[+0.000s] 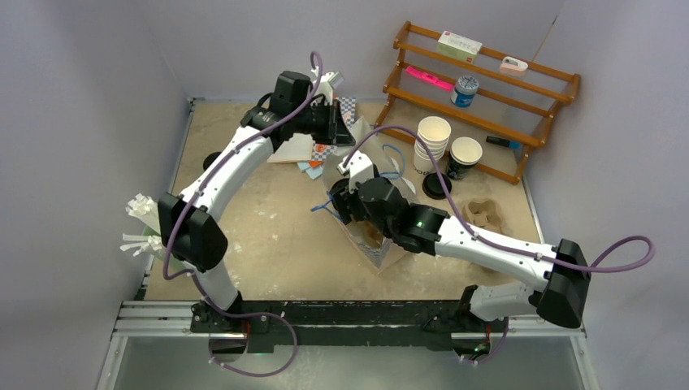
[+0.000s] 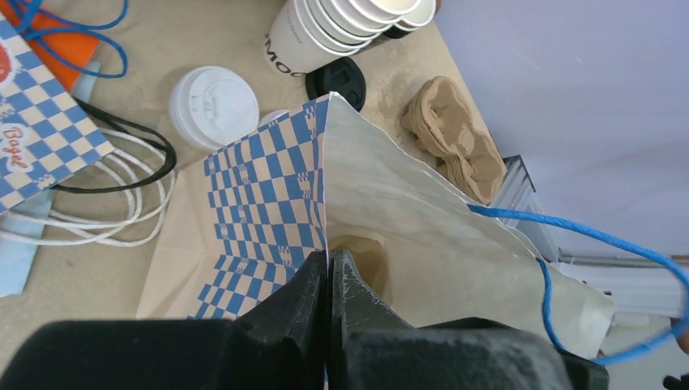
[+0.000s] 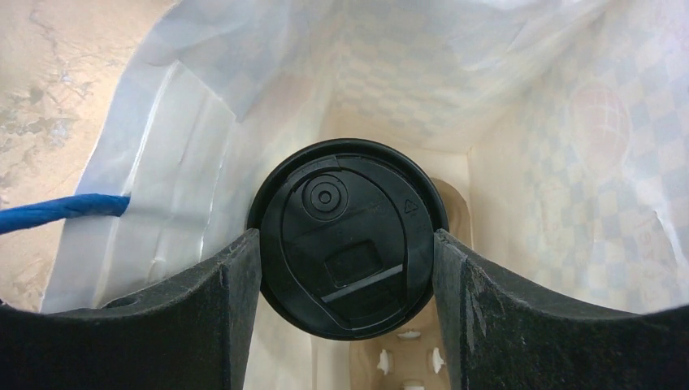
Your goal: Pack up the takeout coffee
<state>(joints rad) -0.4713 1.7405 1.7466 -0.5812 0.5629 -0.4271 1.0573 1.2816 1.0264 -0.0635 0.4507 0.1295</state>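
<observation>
Gripping the coffee cup (image 3: 348, 280) by its black lid (image 3: 325, 197), the right claw (image 3: 345, 252) has one finger against each side of the lid's rim. The cup sits upright, well inside the mouth of the paper bag (image 3: 520, 138). The lid hides the cup's body, so it cannot be told whether the base has reached the bag's floor. A beige moulded tray (image 3: 457, 207) seems to lie at the bag's bottom.

The left claw (image 2: 328, 272) is pressed together on the bag's top edge, pinching the blue-checked side and holding the mouth apart.

The cup is probably light when empty and noticeably heavier if filled, with liquid that shifts when it tilts. Its paper wall should dent under a hard squeeze. The plastic lid is stiffer but smooth, and only snapped on, so it could slip or pop off under the cup's weight. The safest hold is likely just under the lid, where the rolled rim stiffens the paper. The bag looks thin and floppy.
</observation>
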